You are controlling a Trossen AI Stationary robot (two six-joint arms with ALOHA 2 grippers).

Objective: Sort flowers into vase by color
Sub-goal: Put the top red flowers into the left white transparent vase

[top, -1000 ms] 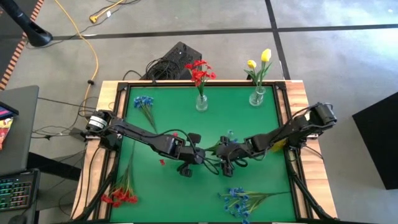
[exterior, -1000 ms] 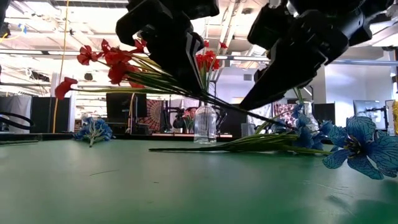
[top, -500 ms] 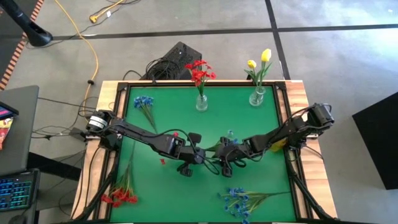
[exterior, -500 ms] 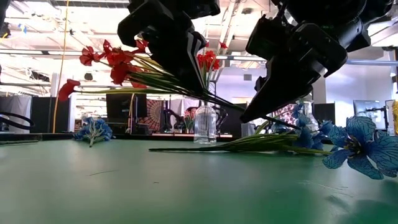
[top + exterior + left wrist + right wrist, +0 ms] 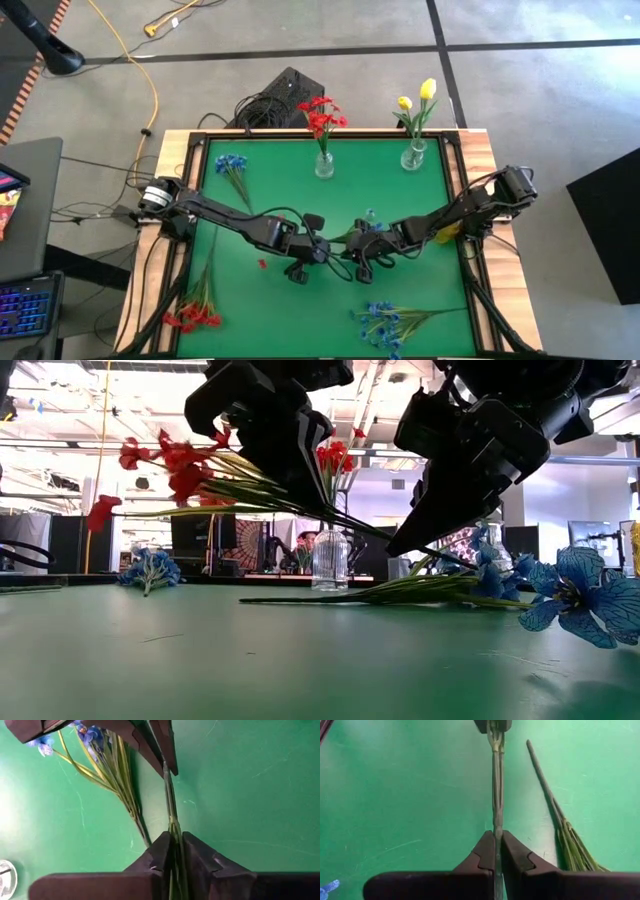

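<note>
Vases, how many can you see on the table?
2. One vase with red flowers stands at the far edge, near the middle. The other vase, with yellow flowers, stands toward the far right corner.

Green table [image 5: 390, 200], yellow cable [image 5: 150, 85], keyboard [image 5: 25, 305] nearby.

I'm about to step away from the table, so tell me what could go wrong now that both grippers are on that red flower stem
1. The left gripper and right gripper are both shut on the red flower's thin stem, held above the table. If they pull apart, it could bend or snap.
2. If either lets go too early, the bloom end hanging out to one side could tip the stem.
3. A blue spray lies just beneath and could be snagged.
</note>
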